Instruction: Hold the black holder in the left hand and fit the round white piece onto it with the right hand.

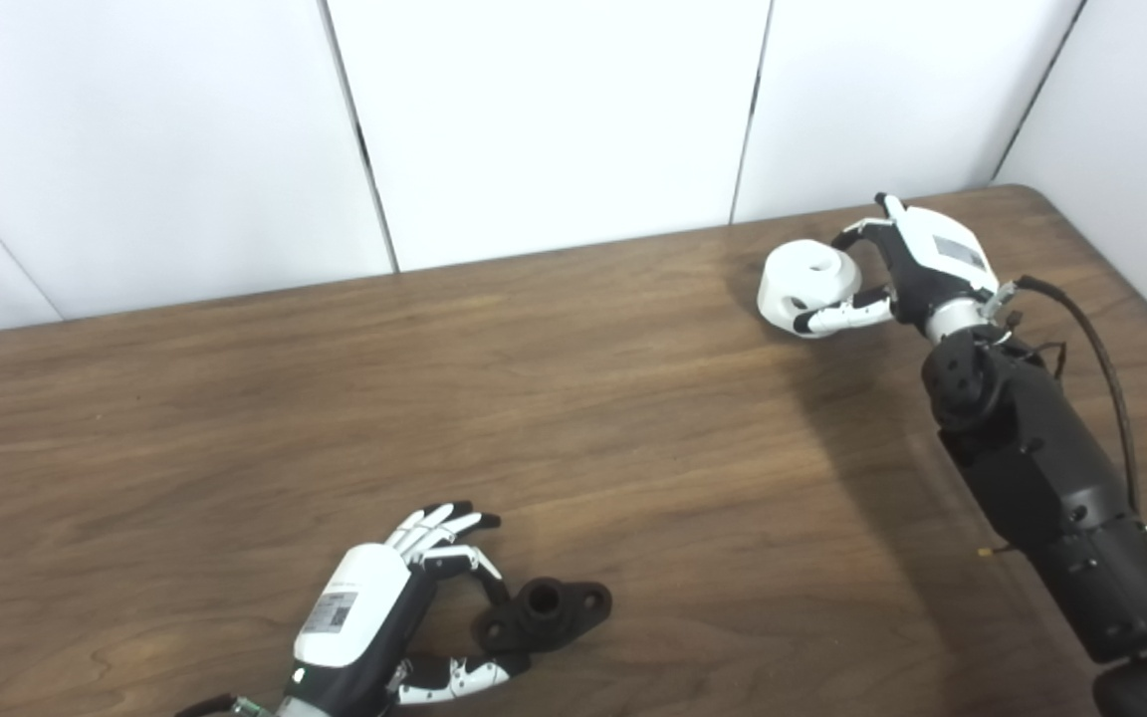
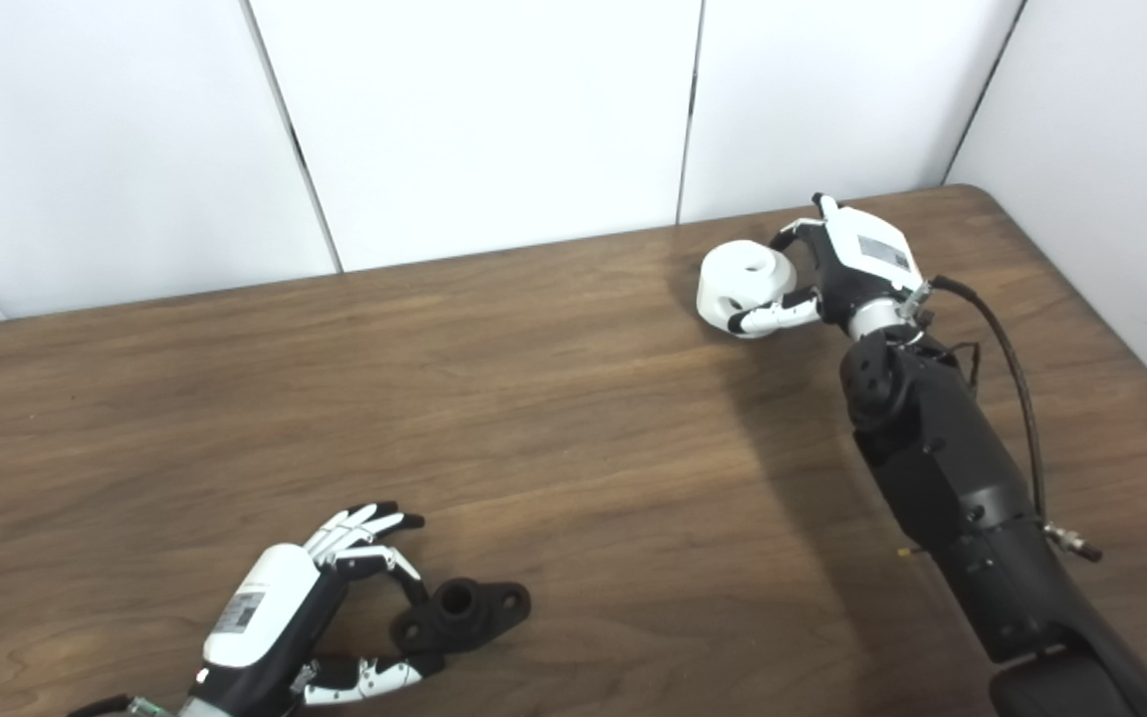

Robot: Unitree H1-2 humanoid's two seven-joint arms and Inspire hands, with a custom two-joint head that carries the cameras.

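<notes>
Left hand (image 1: pixel 374 617): near the front edge of the surface (image 1: pixel 573 398), toward its left half; the arm is cut off at the bottom of the picture. Fingers and thumb curl around the left end of the black holder (image 1: pixel 546 613), one finger on its far side and the thumb on its near side, both touching it. Whether this is a firm grasp cannot be told (the holder lies flat on the wood).

Black holder: on the surface just right of the left hand, close to the front edge. A raised round socket stands at its middle with a flat lug and hole on the right; its left lug is partly hidden by the fingers.

Round white piece (image 1: pixel 804 283): near the back edge, toward the back right corner, well apart from the holder. It shows a recess on top and a dark hole in its side; its underside is hard to make out (resting or just lifted, I cannot tell).

Right hand (image 1: pixel 917 269): at the back right corner, clasping the round white piece, fingers over its far side and thumb along its near side.
</notes>
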